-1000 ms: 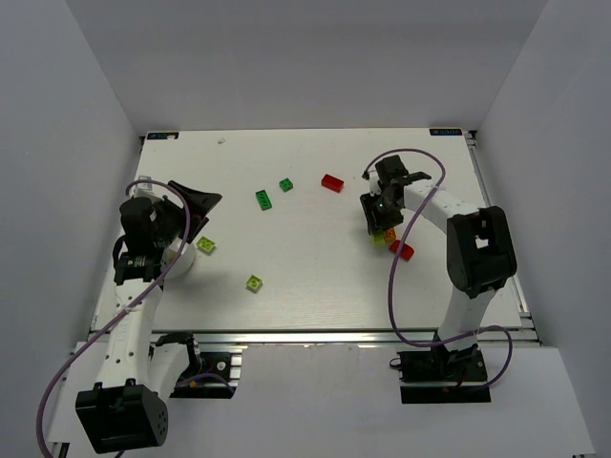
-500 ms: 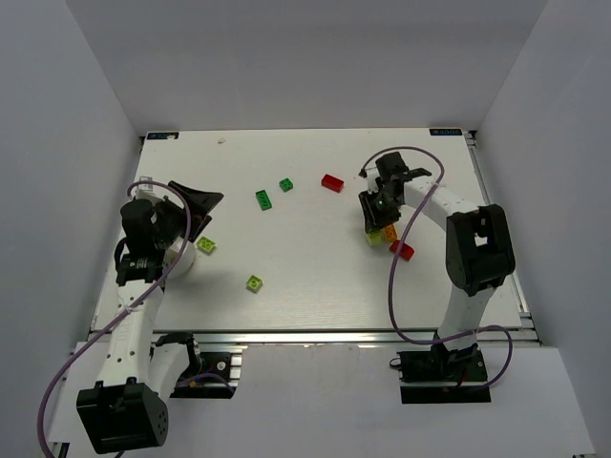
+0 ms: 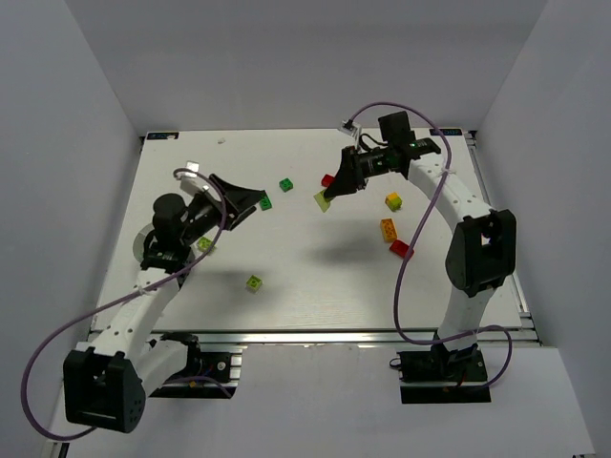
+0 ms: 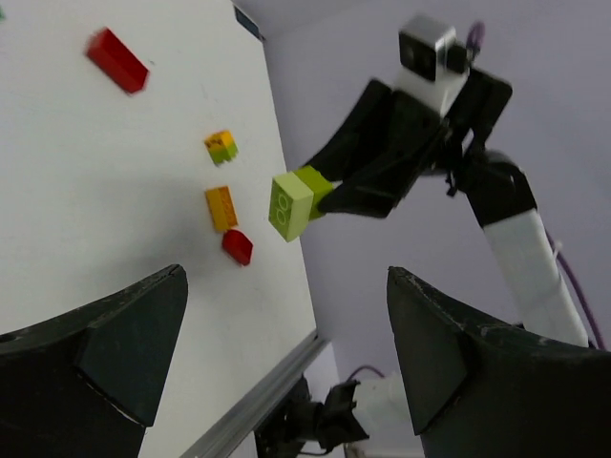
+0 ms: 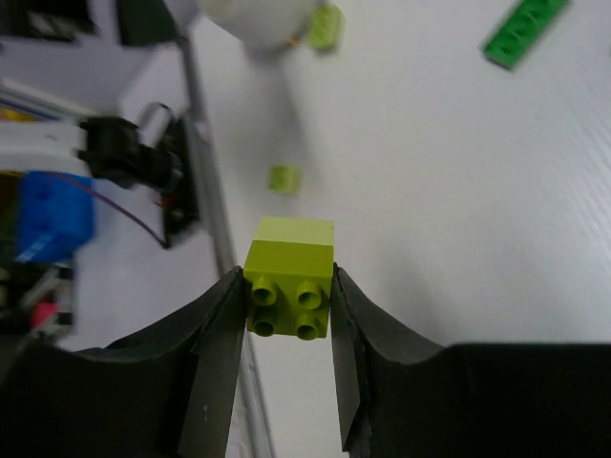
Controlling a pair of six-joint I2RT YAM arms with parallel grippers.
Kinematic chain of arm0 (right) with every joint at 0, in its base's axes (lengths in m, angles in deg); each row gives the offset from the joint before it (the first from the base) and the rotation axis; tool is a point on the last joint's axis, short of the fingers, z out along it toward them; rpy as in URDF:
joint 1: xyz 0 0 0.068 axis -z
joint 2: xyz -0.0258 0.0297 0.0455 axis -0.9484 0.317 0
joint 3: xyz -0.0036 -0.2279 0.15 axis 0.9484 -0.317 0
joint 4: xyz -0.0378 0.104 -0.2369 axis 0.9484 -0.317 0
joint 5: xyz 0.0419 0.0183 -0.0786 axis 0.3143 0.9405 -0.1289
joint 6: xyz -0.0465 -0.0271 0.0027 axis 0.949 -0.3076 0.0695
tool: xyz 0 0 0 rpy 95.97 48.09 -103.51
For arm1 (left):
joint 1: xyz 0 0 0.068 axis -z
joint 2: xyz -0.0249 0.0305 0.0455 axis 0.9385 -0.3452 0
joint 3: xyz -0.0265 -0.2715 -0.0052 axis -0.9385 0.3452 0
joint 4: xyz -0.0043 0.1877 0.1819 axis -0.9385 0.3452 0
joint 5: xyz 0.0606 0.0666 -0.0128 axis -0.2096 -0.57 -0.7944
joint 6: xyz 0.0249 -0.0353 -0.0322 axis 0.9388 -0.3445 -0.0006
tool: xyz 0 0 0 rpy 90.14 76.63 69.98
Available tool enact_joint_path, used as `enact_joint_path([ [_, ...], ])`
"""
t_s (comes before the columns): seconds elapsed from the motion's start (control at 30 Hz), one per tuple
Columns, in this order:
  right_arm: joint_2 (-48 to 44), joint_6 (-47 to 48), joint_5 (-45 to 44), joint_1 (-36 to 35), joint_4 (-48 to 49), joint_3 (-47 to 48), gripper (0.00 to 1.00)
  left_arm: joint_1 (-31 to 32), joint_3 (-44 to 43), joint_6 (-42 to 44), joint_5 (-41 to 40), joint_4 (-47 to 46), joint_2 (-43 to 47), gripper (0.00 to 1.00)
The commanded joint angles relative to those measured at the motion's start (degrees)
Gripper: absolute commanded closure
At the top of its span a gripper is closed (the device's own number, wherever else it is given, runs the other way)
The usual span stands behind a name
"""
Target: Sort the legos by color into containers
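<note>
My right gripper (image 3: pixel 331 194) is shut on a lime green brick (image 3: pixel 323 200) and holds it above the table's middle; the brick also shows in the right wrist view (image 5: pixel 289 277) and in the left wrist view (image 4: pixel 294 203). My left gripper (image 3: pixel 253 202) is open and empty, raised left of it. The white dish (image 3: pixel 140 246) lies at the left, mostly hidden under the left arm; it also shows in the right wrist view (image 5: pixel 263 19). Two lime bricks (image 3: pixel 203 245) (image 3: pixel 254 282) lie near it. A small dark green brick (image 3: pixel 285 184) and a flat dark green one (image 3: pixel 265 202) lie mid-table.
A red brick (image 3: pixel 327 178) sits partly behind the right gripper. A yellow brick (image 3: pixel 392 200), an orange brick (image 3: pixel 389 228) and another red brick (image 3: pixel 399 249) lie at the right. Grey walls enclose the table on three sides.
My right gripper has risen and moved left and farther back, carrying the lime brick out of the right cluster. My left arm has swung toward the middle, its open gripper now pointing right.
</note>
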Motion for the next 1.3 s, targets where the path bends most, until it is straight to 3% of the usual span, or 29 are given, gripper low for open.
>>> enact_joint_path([
  [0.0, 0.16, -14.25, 16.32, -0.66, 13.40, 0.37, 1.00, 5.29, -3.85, 1.72, -0.06, -6.72, -2.91, 0.06],
  [0.07, -0.54, -29.18, 18.19, -0.93, 23.53, -3.03, 1.00, 8.28, -4.82, 2.34, -1.54, -7.95, -5.11, 0.07],
  [0.1, -0.89, -34.98, 19.50, -1.10, 36.12, -4.80, 1.00, 9.68, -5.86, 3.38, -2.08, -7.78, -5.73, 0.07],
  [0.13, -1.68, -46.52, 19.78, -1.10, 43.64, -6.56, 1.00, 10.21, -6.22, 4.00, -2.69, -7.78, -6.26, 0.07],
  [0.23, -2.13, -65.71, 20.57, -1.54, 66.60, -12.10, 1.00, 11.45, -7.02, 4.89, -4.10, -9.36, -7.66, 0.07],
  [0.3, -2.30, -71.66, 20.40, -2.24, 76.01, -14.65, 1.00, 12.06, -7.54, 4.98, -4.80, -10.15, -8.28, 0.08],
  [0.67, -3.53, -77.13, 18.72, -5.41, 81.15, -16.95, 1.00, 14.52, -9.83, 5.33, -3.31, -11.64, -12.15, 0.20],
  [0.93, -3.36, -77.40, 17.93, -5.85, 81.33, -16.86, 1.00, 15.49, -9.22, 2.87, -1.91, -16.39, -13.20, 0.34],
  [1.17, -3.45, -77.40, 17.58, -5.94, 81.42, -17.30, 1.00, 15.76, -8.25, -0.38, 0.11, -21.66, -13.55, 0.37],
  [1.27, -3.45, -77.40, 17.50, -6.03, 81.51, -17.39, 1.00, 15.76, -7.72, -1.09, 0.64, -22.80, -13.56, 0.45],
])
